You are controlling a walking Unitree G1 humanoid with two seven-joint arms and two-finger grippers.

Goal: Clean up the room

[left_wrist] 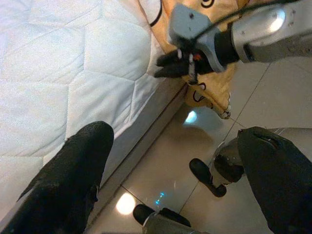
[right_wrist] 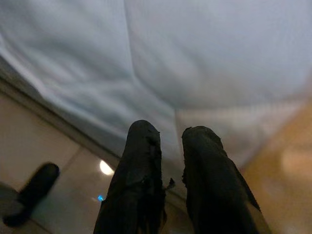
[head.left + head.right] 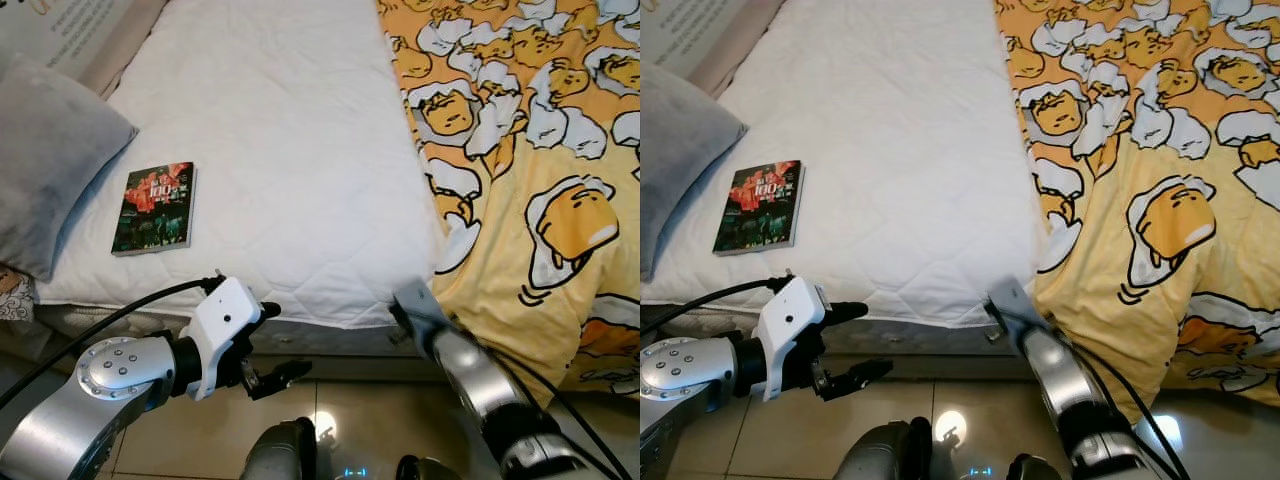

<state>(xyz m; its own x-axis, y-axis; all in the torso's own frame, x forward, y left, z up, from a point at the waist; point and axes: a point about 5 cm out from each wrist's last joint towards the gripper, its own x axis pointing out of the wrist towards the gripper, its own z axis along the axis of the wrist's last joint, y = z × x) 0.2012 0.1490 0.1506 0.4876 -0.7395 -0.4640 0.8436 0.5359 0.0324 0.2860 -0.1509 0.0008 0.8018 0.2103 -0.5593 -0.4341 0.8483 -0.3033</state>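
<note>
Black claws at white mattress (image 3: 290,150) edge
L gripper (image 3: 270,345) wide open, empty; R gripper (image 1: 168,64) nearly shut, holds nothing, beside yellow blanket (image 3: 530,150)

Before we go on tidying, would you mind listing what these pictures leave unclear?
- Book: the cover title is too small to read in the eye views.
- Pillow: cut off by the left edge.
- Yellow blanket: runs past the right edge.
- Right hand: the right wrist view is blurred behind the fingers, but nothing is pinched.
- Floor: partly hidden by the arms; glare spots.
</note>
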